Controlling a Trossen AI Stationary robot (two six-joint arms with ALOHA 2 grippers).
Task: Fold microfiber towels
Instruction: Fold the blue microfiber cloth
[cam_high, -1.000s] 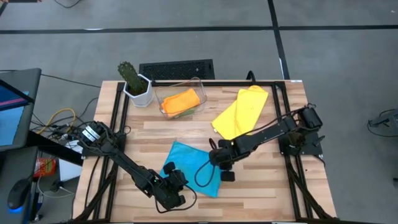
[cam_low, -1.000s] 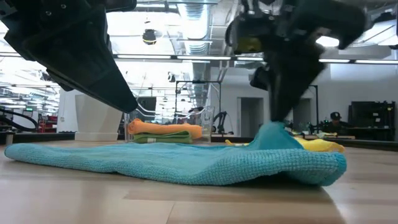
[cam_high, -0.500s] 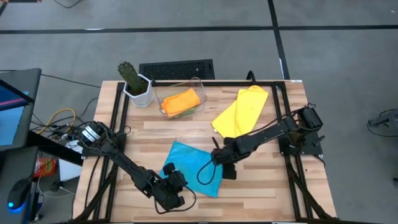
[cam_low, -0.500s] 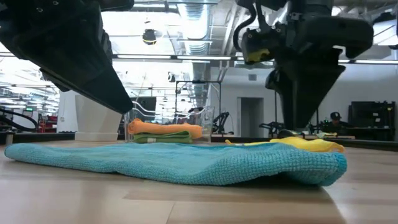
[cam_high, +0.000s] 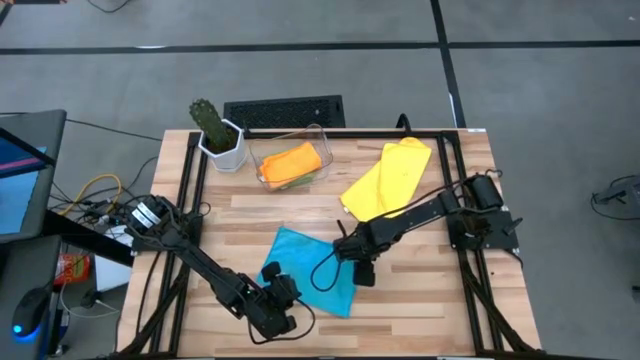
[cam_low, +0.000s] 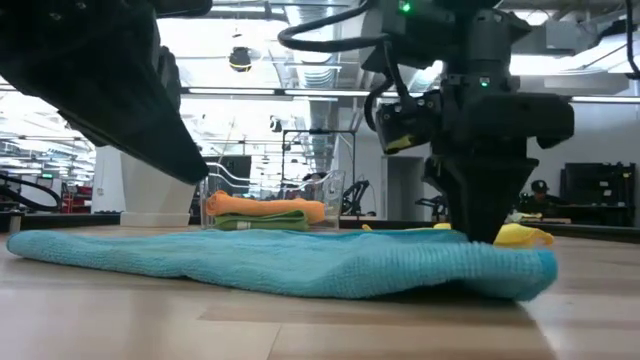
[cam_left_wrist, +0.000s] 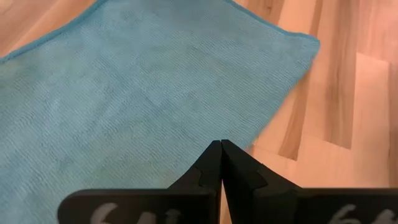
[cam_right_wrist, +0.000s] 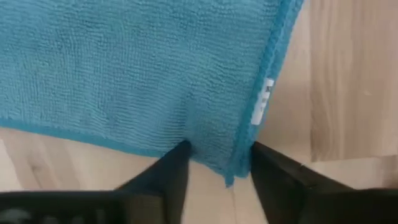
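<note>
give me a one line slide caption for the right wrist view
Right gripper open astride the corner of the light blue towel, tag at its hem, on the wooden table.

Light blue towel (cam_high: 305, 267); yellow towel (cam_high: 388, 178); orange towel (cam_high: 291, 161).

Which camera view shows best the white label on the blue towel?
The right wrist view: the white label sits plainly on the blue towel hem, just beyond the tip of one open right gripper finger. The other views show the towel, but no label.
</note>
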